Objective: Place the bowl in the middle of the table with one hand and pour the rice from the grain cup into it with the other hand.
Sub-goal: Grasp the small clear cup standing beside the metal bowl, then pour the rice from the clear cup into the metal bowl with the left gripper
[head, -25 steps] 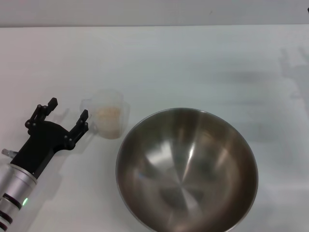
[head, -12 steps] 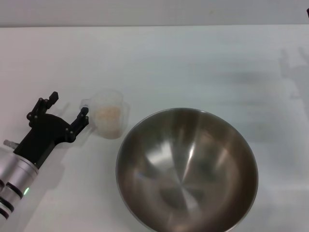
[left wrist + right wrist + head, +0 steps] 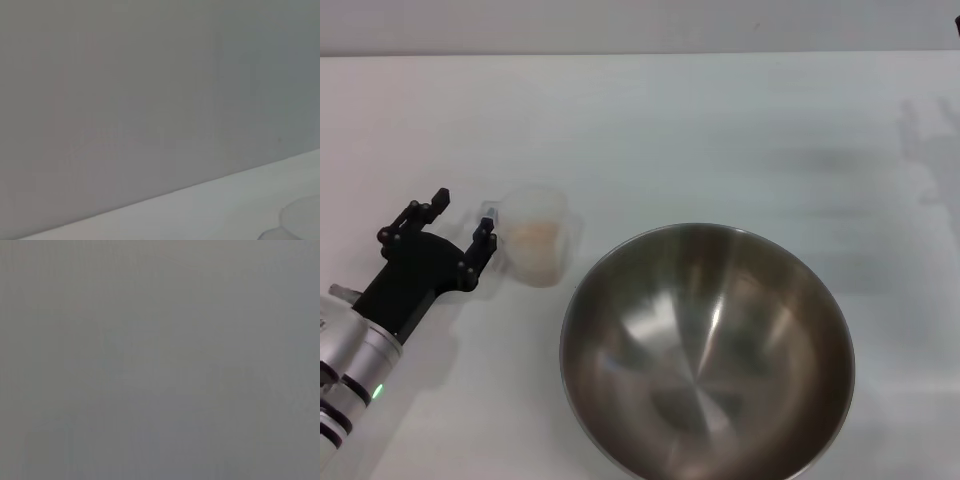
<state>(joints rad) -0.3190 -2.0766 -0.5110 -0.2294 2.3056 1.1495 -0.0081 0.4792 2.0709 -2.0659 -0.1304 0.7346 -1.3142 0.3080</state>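
Rice [image 3: 536,238] sat as a loose pale mass in the grain cup [image 3: 534,245], which stood on the table [image 3: 650,130] just off the tip of the left gripper [image 3: 461,224]. The cup looked like thin, slightly frosted plastic, so it was judged light, smooth and somewhat slippery, and liable to slide or tip if nudged from one side. The grains would spill at the first tilt, so the cup needed to stay upright until it was over the bowl [image 3: 706,352]. The short handle tab [image 3: 487,213] on the side facing the gripper seemed the fair place to pinch, with the cup wall as the alternative.

The left gripper's fingers stood well apart, holding nothing. One fingertip [image 3: 486,239] lay right at the handle tab, possibly touching it, though the head view was too soft there to be sure. The other finger was clear of the cup on the far side from it. The left wrist view caught only a faint edge of the cup [image 3: 302,222] and no fingers.

The steel bowl rested beyond the cup from the gripper, close beside it, and looked stiff, heavy by comparison and empty. The right gripper was not seen.
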